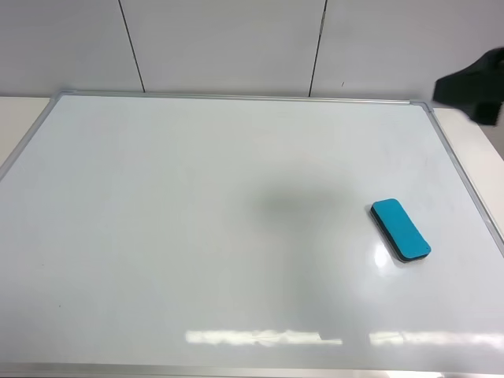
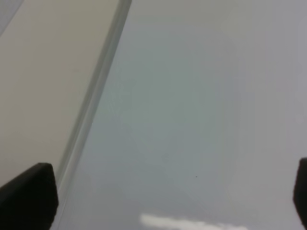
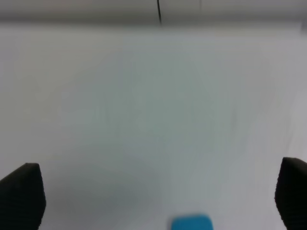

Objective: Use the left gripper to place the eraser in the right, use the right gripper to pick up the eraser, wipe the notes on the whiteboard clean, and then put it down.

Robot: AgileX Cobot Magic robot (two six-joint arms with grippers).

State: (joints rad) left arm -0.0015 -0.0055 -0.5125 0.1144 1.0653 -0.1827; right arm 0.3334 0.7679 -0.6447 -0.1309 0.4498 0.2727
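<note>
One eraser: the eraser (image 1: pixel 401 228) lies flat on the whiteboard (image 1: pixel 197 236), teal top up with a dark pad edge showing beneath, at about four o'clock from the board's middle (long axis running from ten o'clock to four o'clock). Nothing touches it.
Eraser, right wrist view: only a blurred teal sliver (image 3: pixel 191 223) shows at the picture's edge, between the two dark tips and apart from both.
Whiteboard: glossy white with a thin silver frame; it fills most of the high view. No marker scribble can be made out on it; a faint grey smudge sits near the middle and strip-light glare lies along the six o'clock edge.
Right gripper: the right gripper (image 3: pixel 163 196) has its fingers (image 3: pixel 21 194) spread wide with nothing between them. In the high view a black part of that arm (image 1: pixel 472 88) shows at two o'clock, above the board's far corner and well apart from the eraser.
Left gripper: the left gripper (image 2: pixel 175 196) has its fingers (image 2: pixel 29 194) wide and empty (seen only in its own wrist view), over the board beside a frame edge (image 2: pixel 96 91).
Worktop: a pale cream worktop (image 1: pixel 20 118) shows outside the frame at ten o'clock.
Wall: grey panels (image 1: pixel 228 43) with dark seams stand behind at twelve o'clock.
</note>
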